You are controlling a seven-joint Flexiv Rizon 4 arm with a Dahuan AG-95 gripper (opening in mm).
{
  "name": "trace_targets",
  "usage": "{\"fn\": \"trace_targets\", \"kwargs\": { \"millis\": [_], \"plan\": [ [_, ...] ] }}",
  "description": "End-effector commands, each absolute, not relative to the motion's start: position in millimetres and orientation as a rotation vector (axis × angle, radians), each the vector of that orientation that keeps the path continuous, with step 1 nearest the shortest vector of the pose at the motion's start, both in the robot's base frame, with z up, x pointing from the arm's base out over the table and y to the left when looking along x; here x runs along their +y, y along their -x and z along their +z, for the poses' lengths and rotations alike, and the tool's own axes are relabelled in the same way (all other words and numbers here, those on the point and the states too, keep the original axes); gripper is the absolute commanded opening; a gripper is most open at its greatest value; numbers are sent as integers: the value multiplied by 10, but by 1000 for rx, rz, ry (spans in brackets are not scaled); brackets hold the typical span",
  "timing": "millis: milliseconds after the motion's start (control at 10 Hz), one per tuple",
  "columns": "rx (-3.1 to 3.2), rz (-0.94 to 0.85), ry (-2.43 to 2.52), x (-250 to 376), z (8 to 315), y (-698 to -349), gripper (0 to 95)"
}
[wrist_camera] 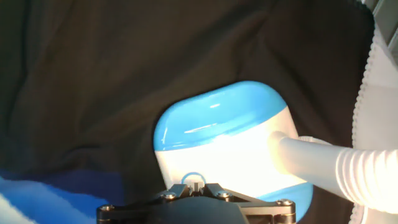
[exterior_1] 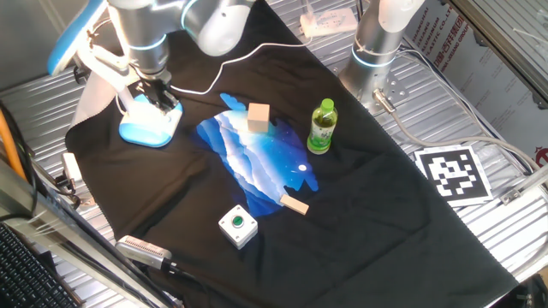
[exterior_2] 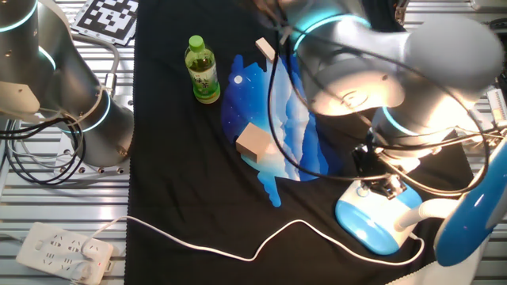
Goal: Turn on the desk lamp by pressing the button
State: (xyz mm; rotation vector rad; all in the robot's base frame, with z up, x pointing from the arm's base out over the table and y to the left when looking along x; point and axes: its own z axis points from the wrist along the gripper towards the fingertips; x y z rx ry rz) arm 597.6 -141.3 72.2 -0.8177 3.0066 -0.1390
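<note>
The desk lamp stands at the far left of the black cloth, with its blue-white oval base (exterior_1: pixel 145 128), white curved neck (exterior_1: pixel 103 62) and blue head (exterior_1: pixel 73 38). It also shows in the other fixed view (exterior_2: pixel 371 227). My gripper (exterior_1: pixel 159 96) is right over the base, pointing down. In the hand view the base (wrist_camera: pixel 217 134) fills the middle and the button, a small round ring (wrist_camera: pixel 193 178), sits just beyond my gripper's (wrist_camera: pixel 198 186) tips. The fingertips are pressed together, holding nothing. I cannot tell whether they touch the button.
A green round button on a white box (exterior_1: pixel 237 226), a green bottle (exterior_1: pixel 321 127), a wooden block (exterior_1: pixel 258 117) and a small wooden piece (exterior_1: pixel 294 204) lie on the cloth. A white cable (exterior_2: pixel 206 249) runs to a power strip (exterior_2: pixel 63 252). A second arm's base (exterior_1: pixel 377 51) stands behind.
</note>
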Motion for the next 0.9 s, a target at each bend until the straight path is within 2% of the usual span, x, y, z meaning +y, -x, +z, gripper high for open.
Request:
{"fn": "trace_targets", "kwargs": {
  "millis": [100, 900],
  "plan": [
    [2981, -161, 801, -1396, 649, -5921, 0],
    [2994, -195, 748, -1214, 626, -5767, 0]
  ]
}}
